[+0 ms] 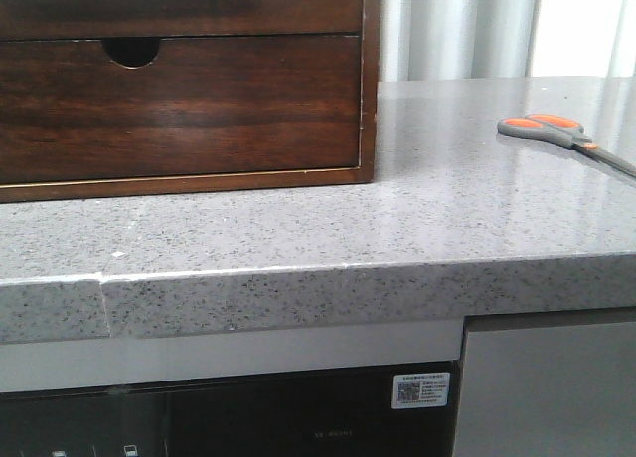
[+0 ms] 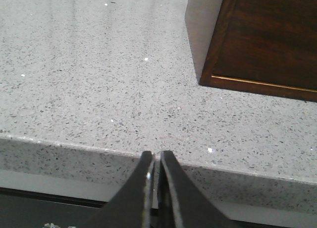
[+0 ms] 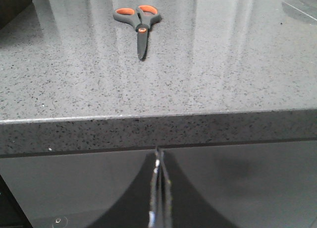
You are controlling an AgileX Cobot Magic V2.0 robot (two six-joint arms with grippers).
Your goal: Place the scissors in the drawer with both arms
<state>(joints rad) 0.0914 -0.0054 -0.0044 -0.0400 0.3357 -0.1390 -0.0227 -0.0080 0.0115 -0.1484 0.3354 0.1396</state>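
Likely light, stiff, slippery — the scissors (image 1: 561,136) lie flat, well right of the drawer (image 1: 179,10); take the handles. Left gripper (image 2: 156,161) and right gripper (image 3: 157,161) — both pinched closed, empty.

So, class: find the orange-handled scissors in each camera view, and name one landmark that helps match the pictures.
Front view: the scissors lie at the far right on the grey speckled countertop, well apart from the wooden cabinet.
Left wrist view: not in it.
Right wrist view: upper middle, blades closed.
Shared landmark: the countertop's front edge, in all three views.
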